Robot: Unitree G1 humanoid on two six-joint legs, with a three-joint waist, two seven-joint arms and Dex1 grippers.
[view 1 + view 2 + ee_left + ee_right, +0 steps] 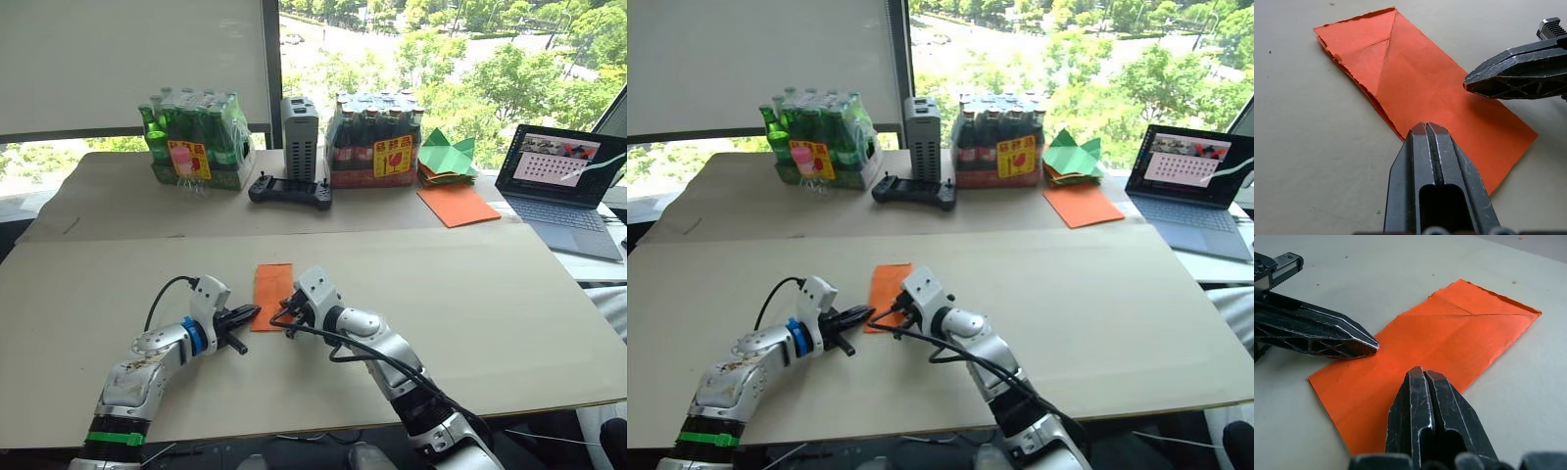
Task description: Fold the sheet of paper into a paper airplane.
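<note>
Fingers (1426, 131) closed, tips over sheet of paper (1440, 93)

We can make out no words or numbers anywhere; the pack of green bottles (196, 137) carries a yellow and pink label (187, 158) whose print is too small for us to read; the pack of dark bottles (375, 135) bears a yellow label with a red mark (392, 156), equally unreadable; the laptop (566, 186) screen shows rows of marks we cannot decipher.
</note>
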